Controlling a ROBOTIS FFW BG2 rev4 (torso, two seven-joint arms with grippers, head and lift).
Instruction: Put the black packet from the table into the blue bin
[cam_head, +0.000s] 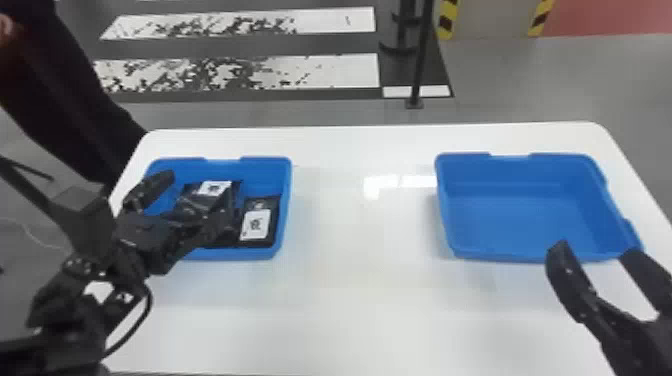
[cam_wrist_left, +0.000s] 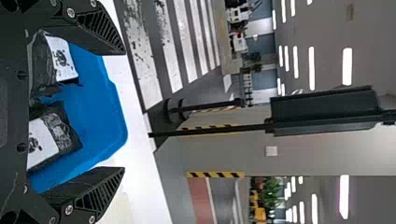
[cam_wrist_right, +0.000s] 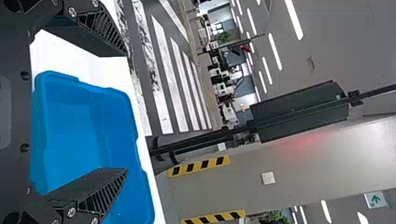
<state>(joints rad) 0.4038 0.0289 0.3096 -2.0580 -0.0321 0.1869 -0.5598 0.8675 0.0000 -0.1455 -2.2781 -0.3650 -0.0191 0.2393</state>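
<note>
1. The left gripper (cam_head: 192, 200) has its fingers released, spread wide apart over the left blue bin (cam_head: 257, 254), hiding the near corner beside them.
2. Black packets lie in that bin: one (cam_head: 257, 222) beyond the inner finger, white label up; another (cam_head: 215, 188) partly behind that finger. Where dark plastic meets dark finger, the edges blur, and I cannot tell how many packets there are.
3. In the left wrist view, the gripper's body cuts off both labelled packets.
4. The right gripper (cam_head: 597, 250), fingers also released and apart, partly covers the near rim of the right blue bin (cam_head: 510, 215) on the desk (cam_head: 360, 310).
</note>
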